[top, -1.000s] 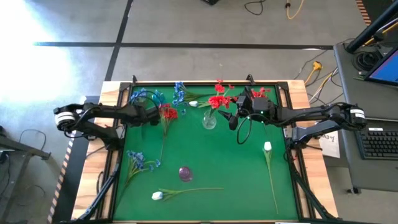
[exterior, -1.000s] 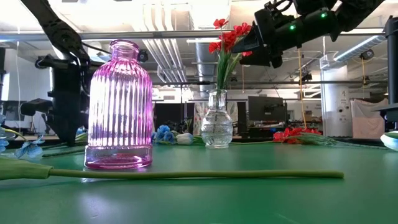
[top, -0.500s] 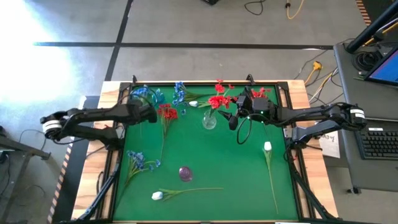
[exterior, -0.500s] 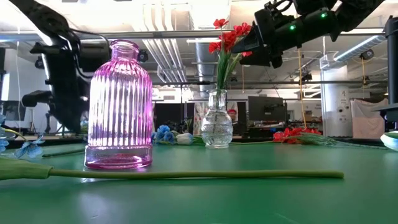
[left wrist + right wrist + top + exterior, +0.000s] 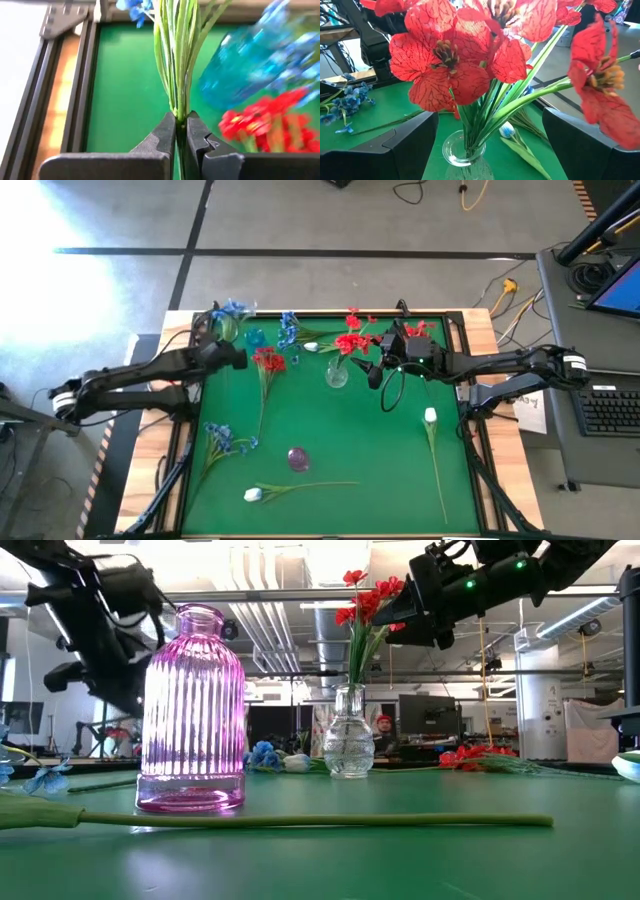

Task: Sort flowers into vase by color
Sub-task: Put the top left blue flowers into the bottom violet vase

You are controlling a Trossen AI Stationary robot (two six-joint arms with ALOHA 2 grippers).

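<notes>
My left gripper [image 5: 233, 353] is at the far left, shut on a blue flower spray whose blooms [image 5: 227, 309] reach over the table's far-left frame. A blue vase [image 5: 255, 337] stands just to its right, and loose red flowers [image 5: 268, 360] lie beside it. A clear vase [image 5: 337, 373] holds a bunch of red flowers [image 5: 470, 55]. My right gripper [image 5: 373, 370] hangs open at that bunch, one finger on each side, touching nothing. A pink vase [image 5: 192, 710] stands near the front. My left gripper pinches the spray's bundle of thin green stems [image 5: 179, 105] between its two fingers. The stems run on past the fingertips to the blue blooms [image 5: 134, 7]. The spray is lifted off the table; its lower end is hidden by the gripper.
A white flower [image 5: 253, 494] lies on its long stem [image 5: 300, 821] along the front edge. Another white flower [image 5: 430, 417] is at the right and a third [image 5: 310, 346] is at the back. Blue sprays lie at the front left [image 5: 225, 440] and the back [image 5: 288, 328].
My left gripper has risen and drawn back toward the table's left edge, tipping upward, still shut. The blue spray has gone up with it, and its blooms have swung from beside the blue vase toward the far-left frame.
</notes>
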